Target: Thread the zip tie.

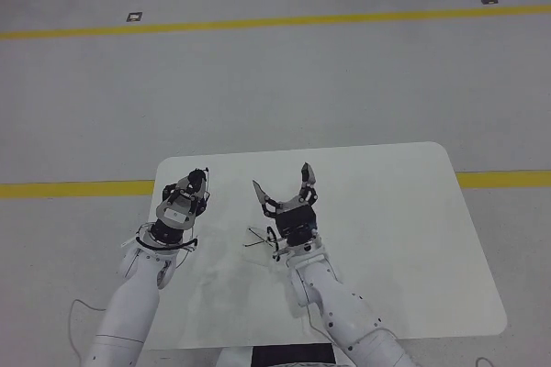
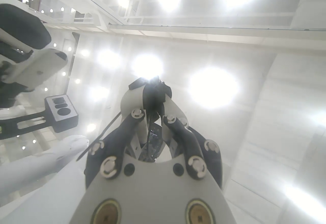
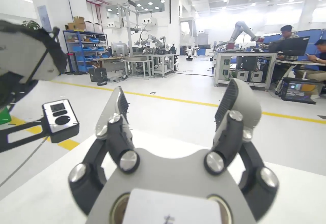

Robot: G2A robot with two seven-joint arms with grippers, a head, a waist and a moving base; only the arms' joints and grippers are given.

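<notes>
Over the white desk [image 1: 395, 229], the right tool [image 1: 281, 179] gapes wide and empty beside the left tool [image 1: 197, 177], clamped on the black zip tie [image 2: 107, 127]. Threading looks already done; next, the right tool likely draws away to the right.

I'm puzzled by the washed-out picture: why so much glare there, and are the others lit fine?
Left wrist view: it faces ceiling lights, whose glare washes over the tip of the left end effector and the zip tie it grips. Right wrist view: evenly lit, open right end effector plain. Top view: soft light on the table.
</notes>
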